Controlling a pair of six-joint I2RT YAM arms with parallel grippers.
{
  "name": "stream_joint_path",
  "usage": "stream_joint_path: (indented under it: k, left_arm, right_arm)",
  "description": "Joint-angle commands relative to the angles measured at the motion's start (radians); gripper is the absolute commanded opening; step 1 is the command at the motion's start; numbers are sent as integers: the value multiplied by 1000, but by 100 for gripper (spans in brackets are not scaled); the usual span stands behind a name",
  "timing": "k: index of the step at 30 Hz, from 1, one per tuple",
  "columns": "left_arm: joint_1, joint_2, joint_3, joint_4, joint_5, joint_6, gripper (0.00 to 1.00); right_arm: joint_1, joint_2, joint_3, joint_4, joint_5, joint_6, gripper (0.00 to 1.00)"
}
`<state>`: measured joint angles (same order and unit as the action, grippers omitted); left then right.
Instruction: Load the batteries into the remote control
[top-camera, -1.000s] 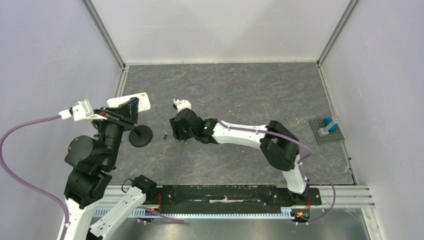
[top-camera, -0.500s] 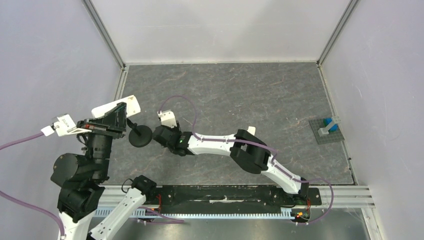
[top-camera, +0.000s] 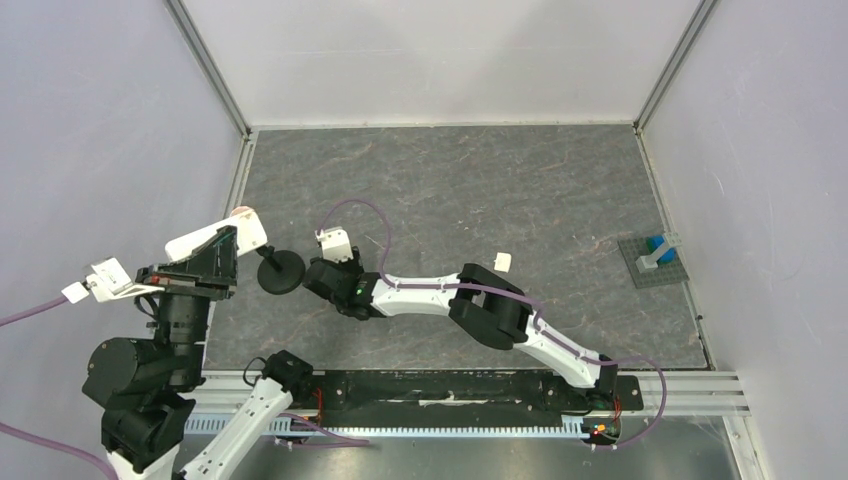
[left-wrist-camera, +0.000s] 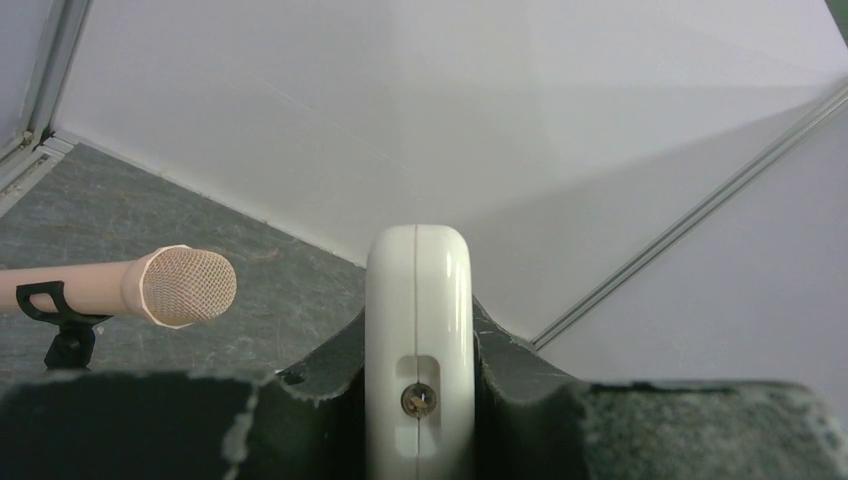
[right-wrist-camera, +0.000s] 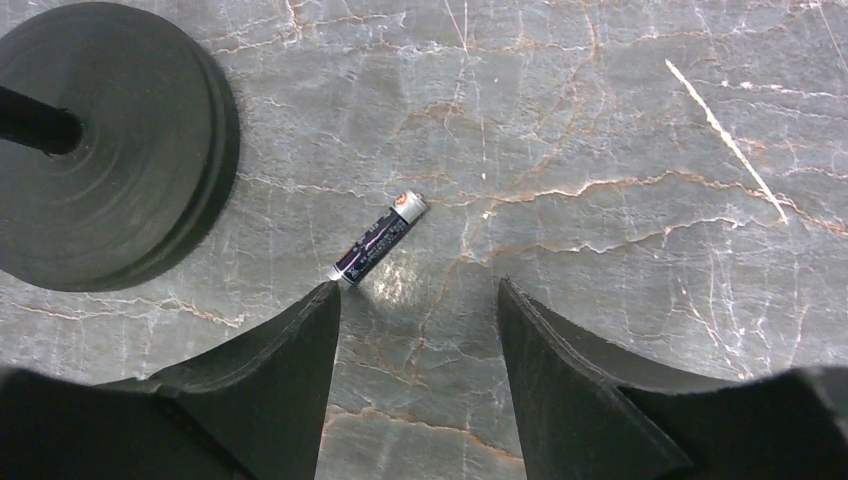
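The remote control, white and seen edge-on in the left wrist view, is clamped in my left gripper and held in the air over the table's left edge. One battery, a small dark cylinder with a silver end, lies on the table just beyond my right gripper's left fingertip. My right gripper is open and empty, low over the table beside the black disc. In the top view it hides the battery. The second battery is out of view.
A black round stand base sits left of my right gripper, large in the right wrist view. A pink mesh-tipped rod shows on a black clip. A small white cover piece lies mid-table. A blue-and-grey fixture stands at the right edge.
My left arm has drawn back to the left and nearer with the remote. My right gripper has moved left and now sits over the battery beside the black disc.
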<state>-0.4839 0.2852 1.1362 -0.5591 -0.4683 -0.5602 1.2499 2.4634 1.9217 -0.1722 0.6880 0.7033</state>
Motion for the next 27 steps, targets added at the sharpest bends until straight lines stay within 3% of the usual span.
stream_joint_path:
  k: [1,8,11,22,27]
  left_arm:
    - [2,-10,20,-18,-23,-40,2]
    - [2,-3,19,-19,-23,-32,2]
    - [1,-1,19,-19,-26,-26,2]
    - [1,4,2,-20,-33,-20,2]
    - [2,7,-7,-30,-4,-18,2]
  right_arm:
    - [1,30,37,80,28,-26,62]
    - [-1,57,42,154,-9,-97,67]
    - [-1,72,54,165,-24,-119,64]
    - [-1,77,33,103,15,-190,31]
    - [-27,-17,-65,61,-65,-196,18]
